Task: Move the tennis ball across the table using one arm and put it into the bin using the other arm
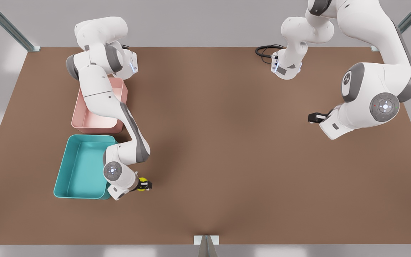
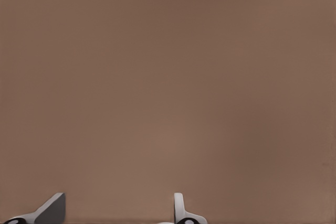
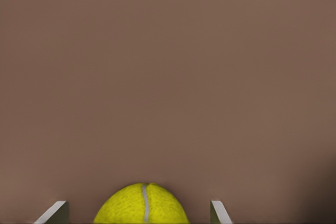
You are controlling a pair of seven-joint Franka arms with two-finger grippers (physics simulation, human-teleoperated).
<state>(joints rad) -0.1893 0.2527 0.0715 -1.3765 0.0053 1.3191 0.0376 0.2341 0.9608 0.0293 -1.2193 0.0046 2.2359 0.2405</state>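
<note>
The tennis ball (image 1: 141,185) is yellow-green and lies low on the brown table (image 1: 227,142), just off the teal bin (image 1: 61,171) toward the front view's right. My right gripper (image 1: 145,185) is the arm on the front view's left. It straddles the ball. In the right wrist view the ball (image 3: 142,205) sits between the fingertips (image 3: 55,212) with a gap on each side, so the right gripper (image 3: 139,216) is open. My left gripper (image 1: 311,117) waits at the front view's right, and the left wrist view shows it (image 2: 118,211) open over bare table.
A pink bin (image 1: 77,117) stands behind the teal one, partly covered by the right arm. A black cable (image 1: 264,50) loops at the table's back edge by the left arm's base. A wide stretch of brown tabletop separates the two grippers.
</note>
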